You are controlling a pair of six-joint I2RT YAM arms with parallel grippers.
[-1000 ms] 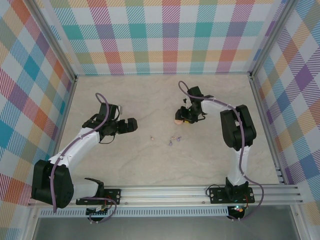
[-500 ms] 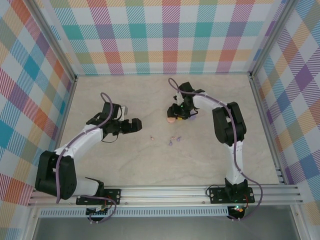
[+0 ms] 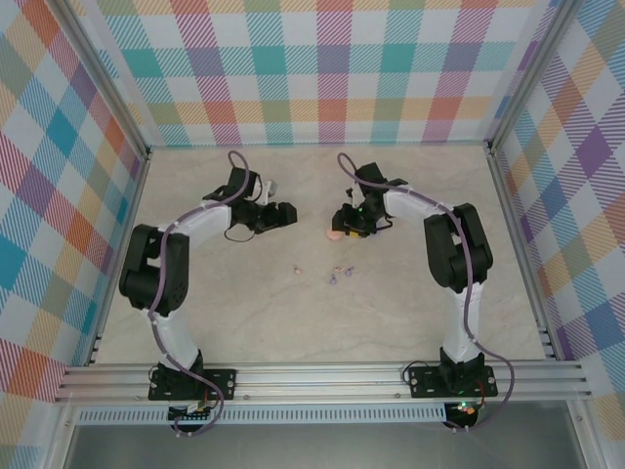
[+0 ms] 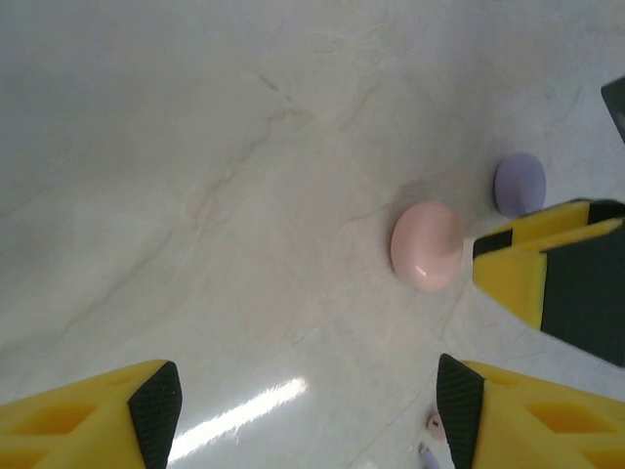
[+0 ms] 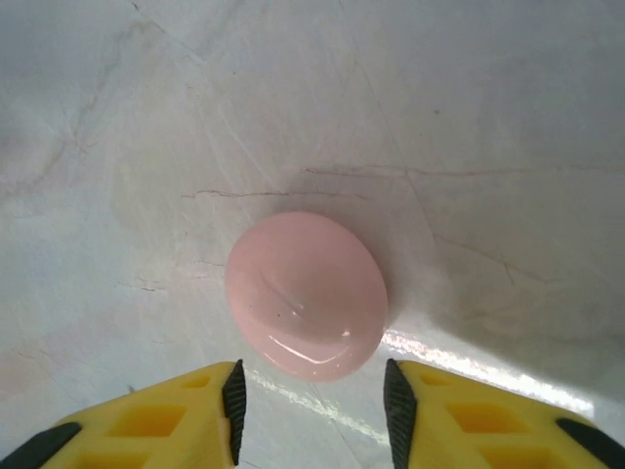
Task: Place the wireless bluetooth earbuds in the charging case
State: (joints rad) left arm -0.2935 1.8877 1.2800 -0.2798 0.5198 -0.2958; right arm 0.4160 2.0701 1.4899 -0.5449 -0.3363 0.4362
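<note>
The right pincer [image 5: 315, 396] hung low over the worktop [image 3: 244, 313] with its jaws partly open and nothing between them. The pink case [image 5: 306, 295], a closed, glossy pebble, lay flat just ahead of its fingertips, roughly centred on the gap. That gap looked narrower than the case. A lilac disc [image 4: 519, 184] sat just behind this pincer, on the far side from the left arm.

The left pincer [image 4: 308, 410] pointed at the pink case from the opposite side, well short of it, with its jaws wide and empty. The buds [image 3: 342, 272] lay scattered on the bare worktop, back toward the arm bases from both pincers and apart from the case. Two of them showed as specks beside one left fingertip.

The step in hand seemed to be securing the case, with no bud yet picked up. To do it well, the right pincer would probably need to open a little more before advancing, so the tips straddled the case and did not shove it along the slick surface. It should then close across the widest part, since the domed, shiny shell could squirt out of a high or off-centre pinch. The lid looked shut, so it would need opening before any bud went in.
</note>
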